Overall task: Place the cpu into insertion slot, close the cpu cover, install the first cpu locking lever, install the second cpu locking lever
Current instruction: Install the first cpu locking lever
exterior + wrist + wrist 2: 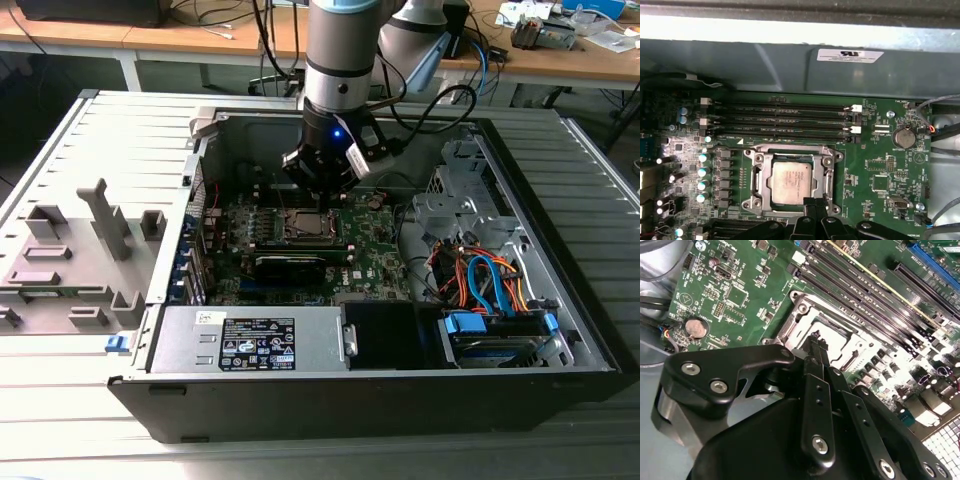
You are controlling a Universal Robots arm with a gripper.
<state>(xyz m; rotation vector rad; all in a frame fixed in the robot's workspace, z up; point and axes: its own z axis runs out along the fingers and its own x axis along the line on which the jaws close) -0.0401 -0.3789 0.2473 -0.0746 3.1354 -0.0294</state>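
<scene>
The pincer [816, 340] hangs low over the motherboard [375, 245] inside the open computer case [590, 345], its two black fingers [812, 352] drawn together to a narrow tip with nothing visibly held between them. In the second wrist view that tip sits just at the edge of the insertion slot [840, 335], and whether it touches the metal there cannot be told. In the first wrist view the fingertips rise from the bottom edge of the frame, just beside the lower rim of the slot.

The cpu [791, 182] already lies in the insertion slot [792, 181], silvery top up, near the middle of the first wrist view. The cpu cover [757, 182] lies flat around it as a silver frame; faint print on the chip is too small to read.

Above the slot run four long memory slots [780, 122], and a round coin battery [904, 137] sits at the right.

In the exterior view the case lies on its side on a grey slatted table [60, 160], holding a silver power supply [250, 340] with an unreadable label at lower centre and orange and blue cables [490, 280] at the right. The arm hides part of the board.
</scene>
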